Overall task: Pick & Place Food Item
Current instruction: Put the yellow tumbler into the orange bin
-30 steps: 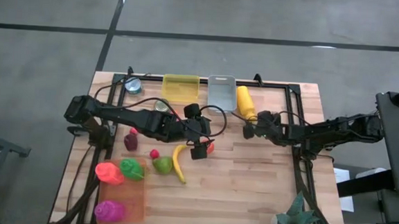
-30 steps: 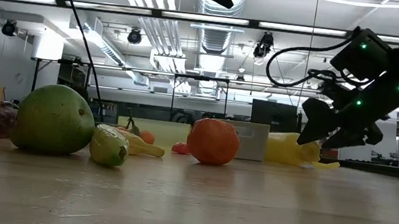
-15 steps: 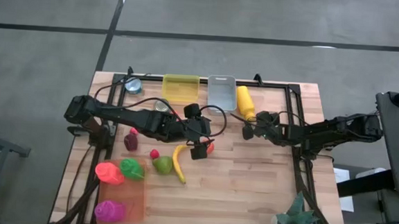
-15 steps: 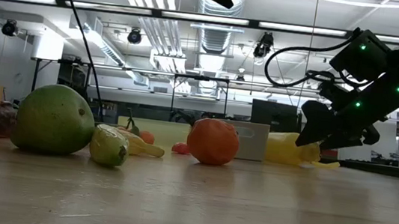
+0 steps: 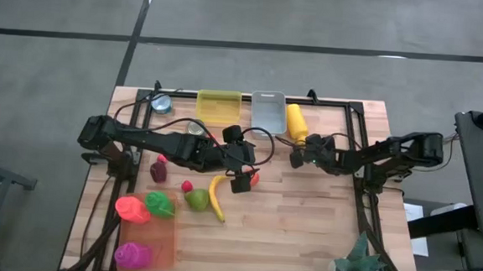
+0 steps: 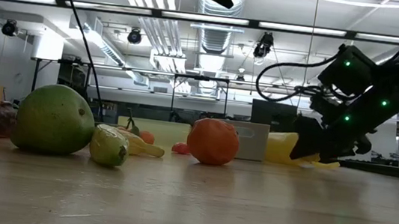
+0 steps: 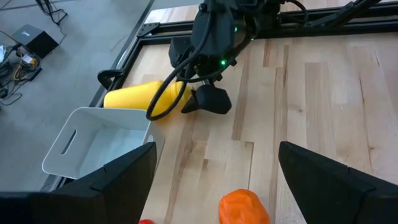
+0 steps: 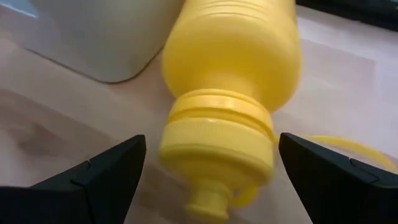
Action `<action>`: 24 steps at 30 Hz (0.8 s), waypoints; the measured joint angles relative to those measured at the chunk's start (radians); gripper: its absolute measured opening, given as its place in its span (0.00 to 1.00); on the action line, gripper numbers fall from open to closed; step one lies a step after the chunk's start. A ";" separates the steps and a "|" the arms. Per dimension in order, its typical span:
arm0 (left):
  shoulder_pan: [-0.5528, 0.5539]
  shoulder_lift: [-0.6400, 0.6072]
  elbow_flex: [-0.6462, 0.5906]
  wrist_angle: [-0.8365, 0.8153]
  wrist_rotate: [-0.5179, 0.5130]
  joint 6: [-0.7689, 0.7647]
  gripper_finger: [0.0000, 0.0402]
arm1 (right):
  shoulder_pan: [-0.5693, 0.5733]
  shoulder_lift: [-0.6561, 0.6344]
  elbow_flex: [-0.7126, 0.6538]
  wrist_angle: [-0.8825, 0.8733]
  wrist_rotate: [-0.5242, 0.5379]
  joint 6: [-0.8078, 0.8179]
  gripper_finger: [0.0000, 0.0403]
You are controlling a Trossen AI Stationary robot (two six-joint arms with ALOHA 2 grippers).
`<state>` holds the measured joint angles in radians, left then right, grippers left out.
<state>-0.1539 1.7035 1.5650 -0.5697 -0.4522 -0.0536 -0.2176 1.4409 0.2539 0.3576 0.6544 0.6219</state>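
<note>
Yellow mustard bottle (image 5: 297, 124) lies beside the grey bin (image 5: 268, 111), and the right gripper (image 5: 297, 156), jaws wide and empty, has advanced to its cap, apparently about to grasp, while the left gripper (image 5: 240, 182) hovers open over the orange (image 7: 244, 207).

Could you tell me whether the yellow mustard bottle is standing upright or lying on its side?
Lying on its side: the yellow mustard bottle rests lengthwise on the table.
</note>
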 joint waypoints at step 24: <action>0.000 0.000 0.000 0.000 0.000 0.000 0.85 | 0.003 0.003 0.000 0.022 0.027 -0.058 0.88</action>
<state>-0.1538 1.7035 1.5649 -0.5697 -0.4525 -0.0536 -0.2142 1.4437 0.2543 0.3800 0.6811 0.5640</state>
